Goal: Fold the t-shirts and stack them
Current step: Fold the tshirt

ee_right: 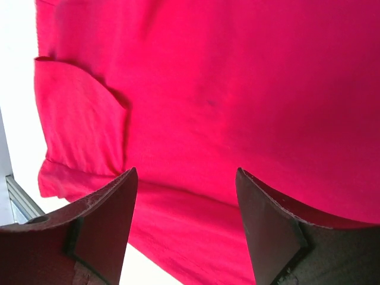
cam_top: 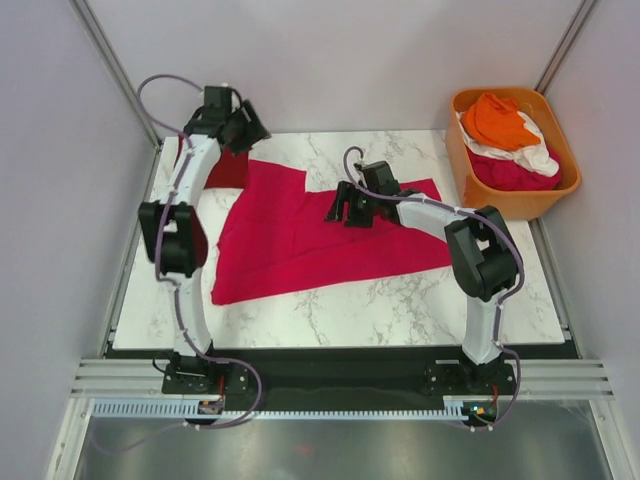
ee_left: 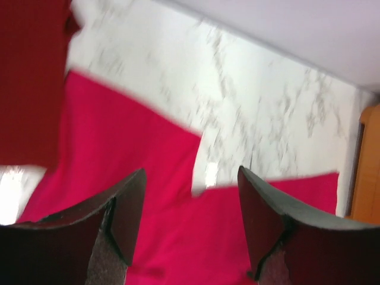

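Folding step. The magenta t-shirt [cam_top: 300, 235] lies spread on the bench [cam_top: 400, 310], left of the tub [cam_top: 515, 205]. Left gripper [ee_left: 190, 172] and right gripper [ee_right: 185, 172] stand spread, apparently empty. Next, expect to pinch a hem edge.

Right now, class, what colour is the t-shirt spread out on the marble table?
The t-shirt is bright magenta-pink, clearest in the top external view.

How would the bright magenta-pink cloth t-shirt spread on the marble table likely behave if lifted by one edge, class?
Probably floppy: the bright magenta-pink cloth t-shirt lies flat with soft folds, so it should drape and sag. It looks thin, so likely light; pushed, it would probably bunch rather than slide.
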